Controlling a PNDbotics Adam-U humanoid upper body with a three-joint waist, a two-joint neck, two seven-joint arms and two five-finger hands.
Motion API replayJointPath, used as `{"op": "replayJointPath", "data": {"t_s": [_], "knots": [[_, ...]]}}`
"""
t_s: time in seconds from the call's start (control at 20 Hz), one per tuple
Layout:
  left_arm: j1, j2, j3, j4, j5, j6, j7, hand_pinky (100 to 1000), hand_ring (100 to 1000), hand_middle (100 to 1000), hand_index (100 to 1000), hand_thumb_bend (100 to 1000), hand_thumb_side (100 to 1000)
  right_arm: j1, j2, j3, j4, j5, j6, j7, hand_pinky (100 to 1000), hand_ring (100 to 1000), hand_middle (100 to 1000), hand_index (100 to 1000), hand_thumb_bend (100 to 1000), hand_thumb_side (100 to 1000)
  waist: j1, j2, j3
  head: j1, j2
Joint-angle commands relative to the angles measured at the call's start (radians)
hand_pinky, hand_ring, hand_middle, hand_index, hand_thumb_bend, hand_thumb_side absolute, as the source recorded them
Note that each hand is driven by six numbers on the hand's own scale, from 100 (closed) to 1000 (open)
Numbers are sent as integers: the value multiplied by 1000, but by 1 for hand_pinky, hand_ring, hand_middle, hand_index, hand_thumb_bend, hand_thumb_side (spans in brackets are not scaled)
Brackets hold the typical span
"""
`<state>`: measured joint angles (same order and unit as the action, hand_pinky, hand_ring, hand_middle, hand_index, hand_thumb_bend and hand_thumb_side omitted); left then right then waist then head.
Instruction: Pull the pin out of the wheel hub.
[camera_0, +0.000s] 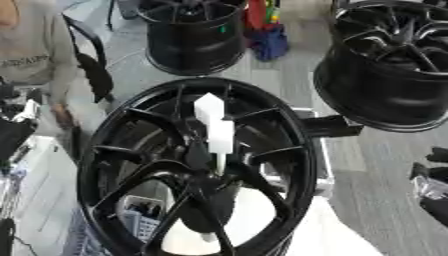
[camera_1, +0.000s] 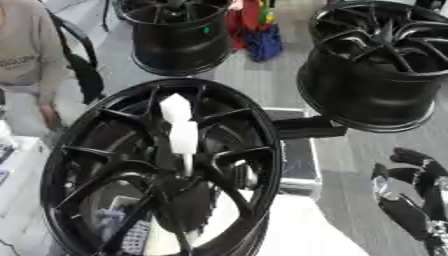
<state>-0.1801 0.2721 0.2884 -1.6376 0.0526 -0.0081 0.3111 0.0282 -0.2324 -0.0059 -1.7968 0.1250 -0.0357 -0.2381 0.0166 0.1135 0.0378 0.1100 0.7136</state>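
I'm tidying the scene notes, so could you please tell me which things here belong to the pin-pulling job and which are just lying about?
Belongs to the job:
- wheel hub, the near black one
- white pin standing up from its centre
- right robot hand, at the right edge, away from the hub

Just lying about:
- far wheel
- right-hand wheel
- blue and red things between them

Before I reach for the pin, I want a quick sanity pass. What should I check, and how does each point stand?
1. White pin standing in the centre of the wheel hub: ok.
2. Pin's top clear of obstruction: ok.
3. Right hand close to pin: not ok, it is low at the right edge, apart from the hub.
4. Left hand visible: not ok.
5. Hub clamped: cannot tell.
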Motion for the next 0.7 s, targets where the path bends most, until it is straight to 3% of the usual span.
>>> {"op": "replayJointPath", "data": {"t_s": [0.05, 0.45, 0.7], "knots": [[-8, -10, 13, -22, -6, 7, 2, 582, 545, 600, 703, 403, 217, -4, -7, -4, -16, -5, -1, -2, 727, 593, 650, 742, 215, 100, 0, -11, 2, 2, -14], [-4, -44, 11, -16, -10, 7, -2, 584, 546, 600, 700, 408, 221, -8, -8, -3, -18, -8, -3, -4, 727, 592, 650, 750, 213, 100, 0, -7, 4, 18, -6], [-7, -53, 4, -14, -13, 5, -12, 584, 546, 600, 698, 409, 223, -8, -7, -3, -18, -8, -2, -6, 726, 592, 650, 753, 213, 100, 0, -7, 3, 25, 19]]}}
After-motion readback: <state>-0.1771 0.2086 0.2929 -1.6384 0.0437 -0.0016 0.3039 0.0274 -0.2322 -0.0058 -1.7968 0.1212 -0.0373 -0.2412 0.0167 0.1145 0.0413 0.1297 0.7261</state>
